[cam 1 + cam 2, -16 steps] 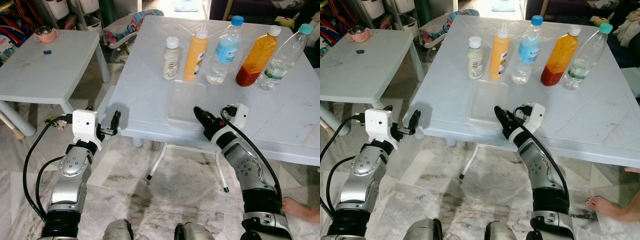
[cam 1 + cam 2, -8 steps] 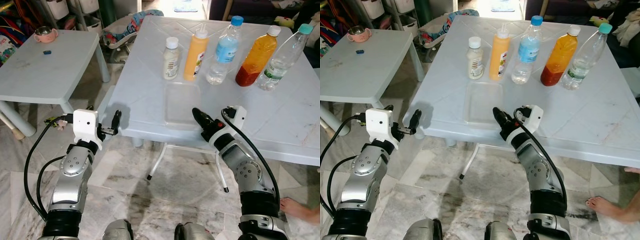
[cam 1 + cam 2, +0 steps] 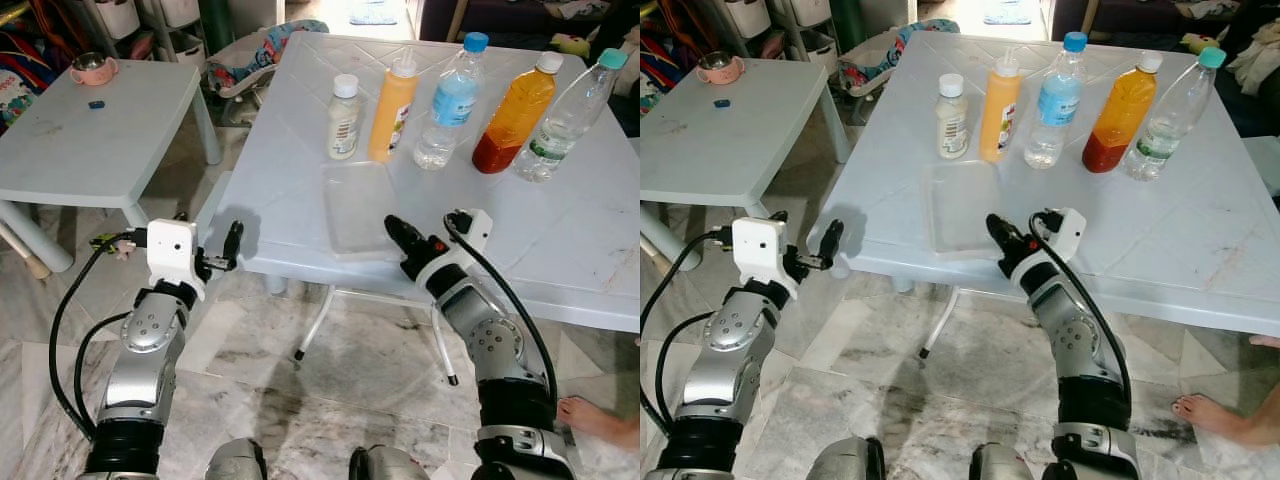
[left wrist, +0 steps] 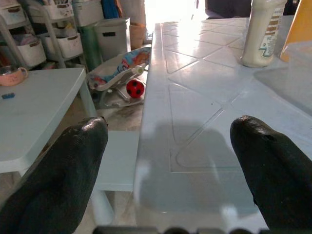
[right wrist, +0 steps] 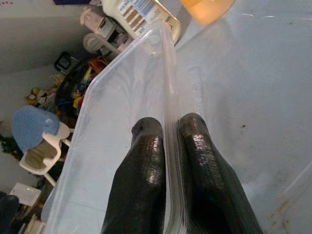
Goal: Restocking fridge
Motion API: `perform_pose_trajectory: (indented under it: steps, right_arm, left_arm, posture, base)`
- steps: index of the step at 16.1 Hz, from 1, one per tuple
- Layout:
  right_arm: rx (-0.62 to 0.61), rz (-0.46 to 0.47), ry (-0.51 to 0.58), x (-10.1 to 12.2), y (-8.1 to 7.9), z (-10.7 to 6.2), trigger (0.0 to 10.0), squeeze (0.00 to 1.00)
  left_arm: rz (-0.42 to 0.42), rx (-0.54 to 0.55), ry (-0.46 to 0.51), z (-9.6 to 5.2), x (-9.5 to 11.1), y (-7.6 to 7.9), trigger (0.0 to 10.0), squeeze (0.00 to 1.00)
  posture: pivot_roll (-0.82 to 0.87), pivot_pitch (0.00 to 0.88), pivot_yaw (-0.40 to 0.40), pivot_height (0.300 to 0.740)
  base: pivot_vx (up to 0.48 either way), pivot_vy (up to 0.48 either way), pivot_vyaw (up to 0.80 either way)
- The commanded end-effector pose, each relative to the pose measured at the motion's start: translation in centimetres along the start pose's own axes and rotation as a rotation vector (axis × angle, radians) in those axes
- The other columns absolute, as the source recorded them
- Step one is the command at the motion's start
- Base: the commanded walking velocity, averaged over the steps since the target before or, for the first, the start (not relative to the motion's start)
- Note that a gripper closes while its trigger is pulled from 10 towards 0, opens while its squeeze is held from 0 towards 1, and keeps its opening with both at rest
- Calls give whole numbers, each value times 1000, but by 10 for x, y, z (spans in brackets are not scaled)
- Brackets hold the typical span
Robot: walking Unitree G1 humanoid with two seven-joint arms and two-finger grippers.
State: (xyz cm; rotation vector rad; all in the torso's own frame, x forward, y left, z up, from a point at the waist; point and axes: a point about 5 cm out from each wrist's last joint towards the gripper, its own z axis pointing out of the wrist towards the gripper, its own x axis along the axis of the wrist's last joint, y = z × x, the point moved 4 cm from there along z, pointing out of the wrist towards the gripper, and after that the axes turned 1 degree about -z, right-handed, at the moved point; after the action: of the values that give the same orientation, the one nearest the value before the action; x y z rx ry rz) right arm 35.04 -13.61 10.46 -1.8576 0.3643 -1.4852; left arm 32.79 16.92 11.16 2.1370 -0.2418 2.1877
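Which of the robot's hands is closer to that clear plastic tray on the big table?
The right. Its right hand is shut on the near right rim of the clear plastic tray. Its left hand is open, off the table's left edge, apart from the tray.

Open left claw (image 4: 168,161) before white table (image 4: 204,97) edge.

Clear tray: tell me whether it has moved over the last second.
Yes. The tray, clamped by the right gripper, has slid toward the robot's left, judged against the white bottle behind it.
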Motion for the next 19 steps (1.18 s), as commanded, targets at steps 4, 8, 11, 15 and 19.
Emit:
perform_pose_trajectory:
  steps: [4,8,11,15,19]
  right_arm:
    - [-126,-22,55,11,16,-1,0,0]
    - [-128,-93,104,15,5,-6,0,0]
    - [-123,-164,137,15,-4,-12,3059,0]
    - [-44,-230,119,5,-26,-13,10000,0]
    - [-64,-258,150,11,-25,-13,10000,0]
  left_arm:
    - [10,26,5,3,2,-3,10000,0]
    - [2,127,-50,-8,-8,-30,10000,0]
    - [-8,151,-84,-18,-17,-35,10000,0]
    - [-31,144,-99,-19,-24,-24,10000,0]
    - [-41,144,-86,-11,-20,-23,10000,0]
  posture:
    - [-23,78,19,740]
    - [-22,73,15,740]
    - [-27,58,14,740]
    - [-43,19,3,740]
    - [-48,4,2,740]
  base:
    - [0,0,0]
    - [0,0,0]
    - [-176,0,0]
    - [-309,0,0]
    - [-346,0,0]
